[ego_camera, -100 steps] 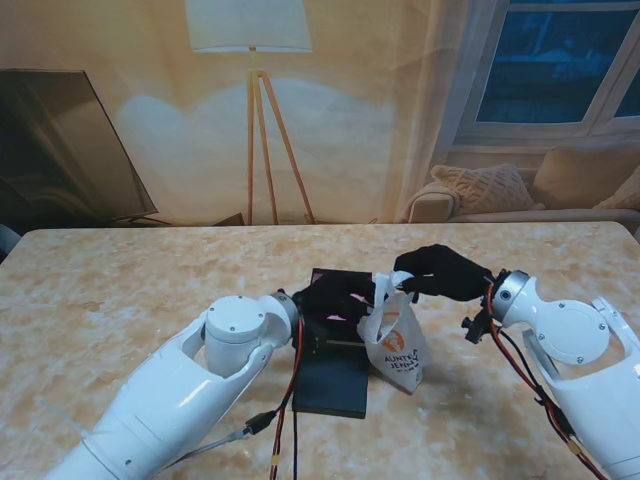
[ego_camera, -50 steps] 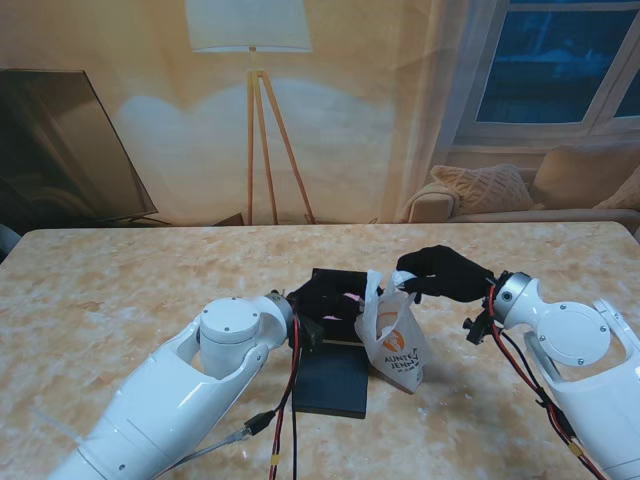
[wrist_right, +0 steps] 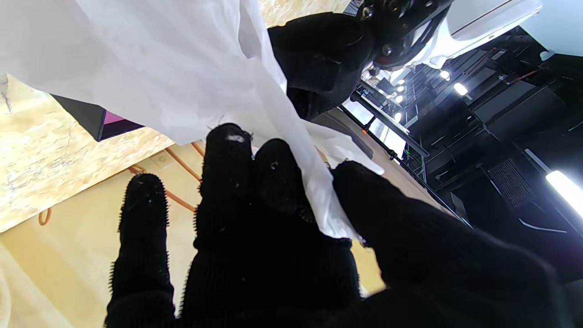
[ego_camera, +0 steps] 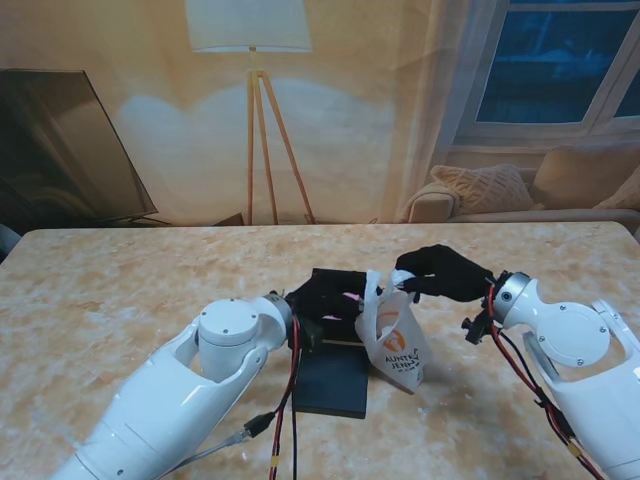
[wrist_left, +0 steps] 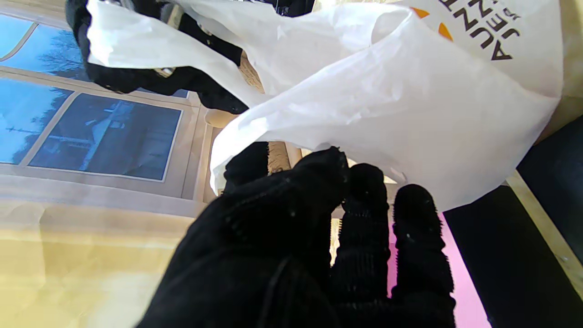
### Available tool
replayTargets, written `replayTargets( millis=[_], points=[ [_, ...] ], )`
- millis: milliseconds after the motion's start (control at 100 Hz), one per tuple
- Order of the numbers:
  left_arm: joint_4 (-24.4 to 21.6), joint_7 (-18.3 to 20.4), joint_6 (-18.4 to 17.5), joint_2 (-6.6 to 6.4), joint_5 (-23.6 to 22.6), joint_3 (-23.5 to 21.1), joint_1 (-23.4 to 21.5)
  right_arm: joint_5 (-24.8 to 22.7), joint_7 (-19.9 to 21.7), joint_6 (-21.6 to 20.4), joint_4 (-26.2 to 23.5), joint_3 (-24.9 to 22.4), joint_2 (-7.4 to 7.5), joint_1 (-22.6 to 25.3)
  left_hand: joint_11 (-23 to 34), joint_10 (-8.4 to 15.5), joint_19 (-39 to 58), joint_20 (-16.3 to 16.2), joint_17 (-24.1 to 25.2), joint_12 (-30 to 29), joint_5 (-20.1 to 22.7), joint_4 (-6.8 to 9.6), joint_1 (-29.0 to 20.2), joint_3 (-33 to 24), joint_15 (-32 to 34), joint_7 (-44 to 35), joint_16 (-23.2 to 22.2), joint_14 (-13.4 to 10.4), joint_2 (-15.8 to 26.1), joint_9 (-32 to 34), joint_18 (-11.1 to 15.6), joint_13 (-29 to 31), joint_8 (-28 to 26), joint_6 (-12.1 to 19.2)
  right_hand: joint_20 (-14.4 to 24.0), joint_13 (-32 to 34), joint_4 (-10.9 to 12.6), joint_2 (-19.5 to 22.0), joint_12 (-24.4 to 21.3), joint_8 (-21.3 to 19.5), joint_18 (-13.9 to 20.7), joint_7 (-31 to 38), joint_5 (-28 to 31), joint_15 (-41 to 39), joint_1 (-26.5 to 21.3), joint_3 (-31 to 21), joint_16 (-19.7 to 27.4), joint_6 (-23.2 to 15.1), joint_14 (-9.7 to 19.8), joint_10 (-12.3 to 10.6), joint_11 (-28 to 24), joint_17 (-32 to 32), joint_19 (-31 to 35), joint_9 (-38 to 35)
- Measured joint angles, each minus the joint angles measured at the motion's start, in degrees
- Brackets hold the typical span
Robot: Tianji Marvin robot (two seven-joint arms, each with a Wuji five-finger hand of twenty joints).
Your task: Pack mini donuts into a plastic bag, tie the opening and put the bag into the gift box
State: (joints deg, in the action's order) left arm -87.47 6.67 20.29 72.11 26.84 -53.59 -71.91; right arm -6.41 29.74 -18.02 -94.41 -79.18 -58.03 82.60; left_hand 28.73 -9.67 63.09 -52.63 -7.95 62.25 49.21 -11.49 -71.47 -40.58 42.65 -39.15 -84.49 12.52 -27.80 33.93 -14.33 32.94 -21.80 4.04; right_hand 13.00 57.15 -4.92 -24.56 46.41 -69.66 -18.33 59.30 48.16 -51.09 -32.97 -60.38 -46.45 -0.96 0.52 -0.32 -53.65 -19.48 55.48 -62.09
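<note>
Change: since a second ago the left hand (ego_camera: 322, 297) has drawn a little back toward me over the gift box (ego_camera: 332, 345); the bag hangs slightly lower and more to the left; in the last half second almost nothing has shifted.
Right fingers (wrist_right: 282, 182): closed on a handle strip of the white plastic bag (ego_camera: 392, 338), the film pinched between thumb and forefinger.
Right hand (ego_camera: 440, 271): black-gloved, raised above the worktop (ego_camera: 120, 290), holding the bag up by its top.
Left fingers (wrist_left: 364, 200): loosely curled, tips at the bag's upper left side; whether they grip the film I cannot tell.
Bag: white with an orange logo and dark lettering, hanging just right of the box, its lower part against the box's right edge.
Gift box: black, open, pink lining showing inside, at the middle of the worktop between the two arms.
Worktop: beige marbled surface.
Donuts: not discernible through the film.
</note>
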Motion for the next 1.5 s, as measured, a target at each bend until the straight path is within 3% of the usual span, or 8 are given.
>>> replayTargets(
  millis=[100, 190, 280, 370, 590, 870, 1070, 1500],
  points=[
    [-1.46, -1.62, -0.16, -0.05, -0.18, -0.73, -1.27, -0.15, -0.34, 0.65, -0.01, -0.02, -0.12, 0.01, -0.04, -0.03, -1.18, 0.63, 0.29, -6.83, 3.48, 0.00, 0.00, -0.71, -6.31, -3.59, 2.23, 0.61, 0.00, -0.61, -0.74, -0.02, -0.82, 0.14, 0.43, 0.00, 0.00, 0.00, 0.00, 0.00, 0.00, 0.00, 0.00, 0.00, 0.00, 0.00, 0.00, 0.00, 0.00, 0.00, 0.00, 0.00, 0.40, 0.00],
    [-2.77, -2.63, 0.00, -0.02, 0.89, -1.71, -2.58, -0.09, -0.34, 1.07, 0.00, -0.02, -0.17, 0.01, 0.18, -0.04, -1.45, 0.71, 0.32, -8.16, 4.20, 0.00, -0.01, -0.71, -7.76, -4.51, 2.85, 1.21, 0.00, -0.55, -0.78, 0.09, -0.94, 0.14, 0.52, 0.00, 0.00, -0.01, 0.00, 0.00, 0.00, 0.00, 0.00, -0.02, 0.00, 0.00, 0.00, 0.00, 0.00, 0.00, -0.01, -0.03, 0.47, 0.00],
    [-4.07, -3.24, 0.98, 0.01, 4.30, -2.85, -3.81, -0.33, -0.38, 1.17, -0.03, -0.23, -0.23, 0.04, 1.66, 0.07, -1.48, 0.77, 0.32, -3.29, 4.20, 0.00, -0.01, -1.39, -6.24, -4.51, 1.33, 1.21, 0.00, 1.37, -1.31, 0.58, -0.94, 0.14, 0.59, 0.00, 0.00, -0.01, 0.00, 0.00, 0.00, 0.00, 0.00, -0.59, 0.00, -0.01, 0.00, 0.00, 0.00, 0.00, -0.02, -0.23, 0.98, 0.00],
    [-4.62, -2.76, 0.97, -0.13, 4.10, -3.01, -4.21, -1.50, -0.98, 1.27, -0.63, -1.03, -0.37, 0.54, 1.71, 0.19, -1.48, 0.78, 0.32, 0.74, 4.20, 0.00, -0.01, -1.39, -4.84, -4.51, 0.74, 1.21, 0.00, 2.80, -1.34, 0.68, -0.94, 0.14, 1.08, 0.00, 0.00, -0.01, 0.00, 0.00, -0.01, 0.00, 0.00, -1.25, 0.00, -0.01, 0.00, 0.00, 0.00, 0.00, -0.05, -0.39, 1.63, 0.00],
    [-6.83, 2.14, -0.75, -1.51, 4.09, -4.57, -5.67, -1.90, -1.51, 1.68, -1.64, -2.61, -0.44, 1.58, 1.36, 0.37, -1.47, 0.79, 0.32, 1.53, 4.20, 0.00, -0.01, -1.39, -4.15, -4.52, 0.60, 1.23, 0.00, 3.28, -1.35, 0.69, -0.93, 0.14, 1.68, 0.00, 0.00, -0.02, 0.00, 0.00, -0.04, 0.00, 0.00, -2.11, 0.00, -0.01, 0.00, 0.00, 0.00, 0.00, -0.60, -0.73, 2.32, 0.00],
    [-8.99, 4.36, -1.42, -2.58, 5.43, -5.86, -7.52, -2.24, -1.47, 1.03, -1.67, -2.94, -0.38, 1.72, -1.28, 0.47, -1.48, 0.79, 0.32, 1.38, 4.20, 0.00, -0.01, -1.31, -4.14, -4.42, 0.60, 1.82, 1.15, 5.31, -1.36, 1.31, -0.91, 0.14, 1.94, 0.00, 0.00, -0.02, 0.00, 0.00, -0.04, 0.00, 0.00, -2.63, 0.00, -0.01, 0.00, 0.00, 0.00, 0.00, -0.65, -1.02, 2.35, 0.00],
    [-11.55, 5.35, -2.53, -3.39, 4.16, -6.47, -9.15, -2.29, -1.21, 1.02, -1.67, -3.16, -0.34, 1.73, -5.73, -0.09, -1.48, 0.79, -1.32, -5.65, 3.93, 0.21, -0.02, 2.33, -4.80, -0.50, 3.76, 2.53, 4.93, 8.92, -2.08, 4.82, 0.68, 0.01, 2.73, 0.00, 0.00, -0.03, 0.00, 0.00, -0.18, 0.00, 0.00, -3.44, 0.00, -0.01, 0.00, 0.00, 0.00, 0.00, -0.92, -1.48, 2.99, 0.00],
    [-12.64, 3.68, -4.06, -3.75, 1.74, -3.89, -9.08, -4.36, 1.41, -1.03, -2.18, -4.19, 0.37, 2.20, -5.87, -2.23, -0.35, 0.54, -4.08, -14.83, 0.37, 1.68, -0.02, 5.44, 0.37, 4.55, 13.15, 3.44, 8.51, 13.03, -3.49, 6.84, 1.44, -1.60, 4.43, 0.05, 0.00, -0.35, 0.83, 0.00, -0.57, 0.00, 0.42, -6.43, 0.00, -0.07, -1.38, 0.00, -0.13, 0.06, -2.18, -2.48, 3.69, 0.02]
  ],
)
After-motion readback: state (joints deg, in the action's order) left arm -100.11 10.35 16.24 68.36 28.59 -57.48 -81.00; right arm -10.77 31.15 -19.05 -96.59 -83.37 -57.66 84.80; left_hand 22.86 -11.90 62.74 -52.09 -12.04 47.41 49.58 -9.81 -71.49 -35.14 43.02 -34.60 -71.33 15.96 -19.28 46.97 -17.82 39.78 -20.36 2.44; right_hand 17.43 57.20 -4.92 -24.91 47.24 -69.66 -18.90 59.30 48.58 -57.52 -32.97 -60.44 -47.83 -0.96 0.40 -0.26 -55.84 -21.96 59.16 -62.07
